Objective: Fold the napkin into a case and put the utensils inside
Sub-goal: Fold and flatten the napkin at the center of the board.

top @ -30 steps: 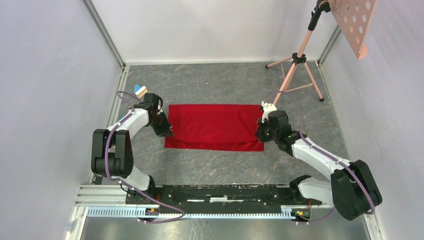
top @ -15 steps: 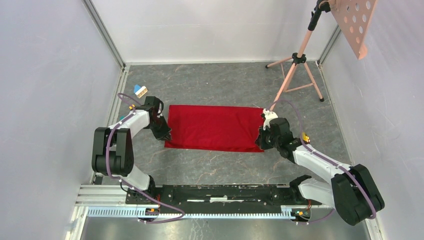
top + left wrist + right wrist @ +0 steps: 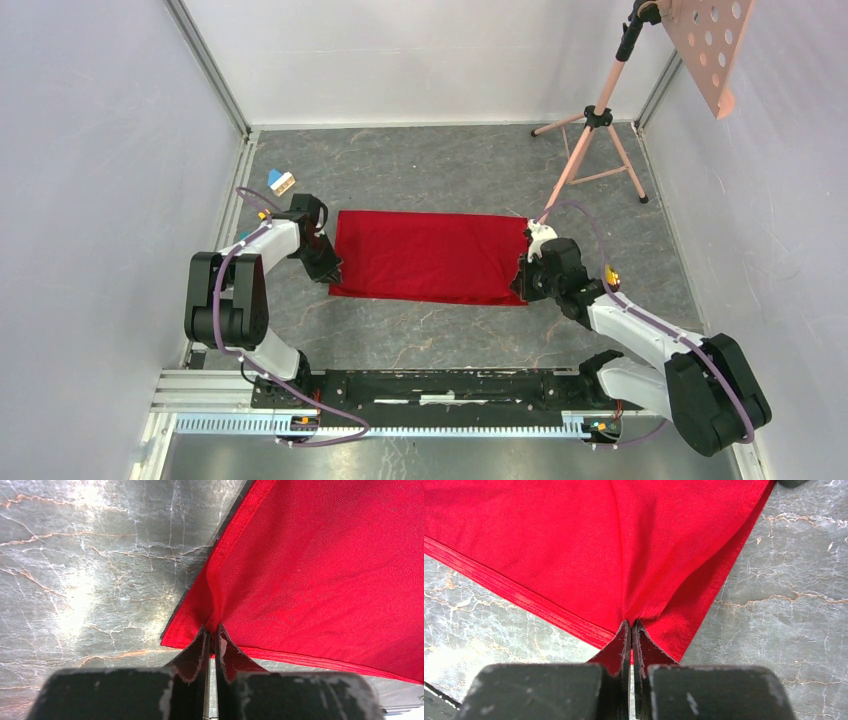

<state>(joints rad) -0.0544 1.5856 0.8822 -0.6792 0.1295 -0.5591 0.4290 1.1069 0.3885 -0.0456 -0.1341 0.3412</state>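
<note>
The left gripper (image 3: 212, 631) is shut tight on the red napkin's (image 3: 430, 255) left end; the right gripper (image 3: 631, 626) pinches its right end.

No text, label, brand or number can be read anywhere — none at all.

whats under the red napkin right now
Grey marbled table shows around the plain red cloth napkin; a lower red layer seems to edge its near side. Anything beneath is covered.
</note>
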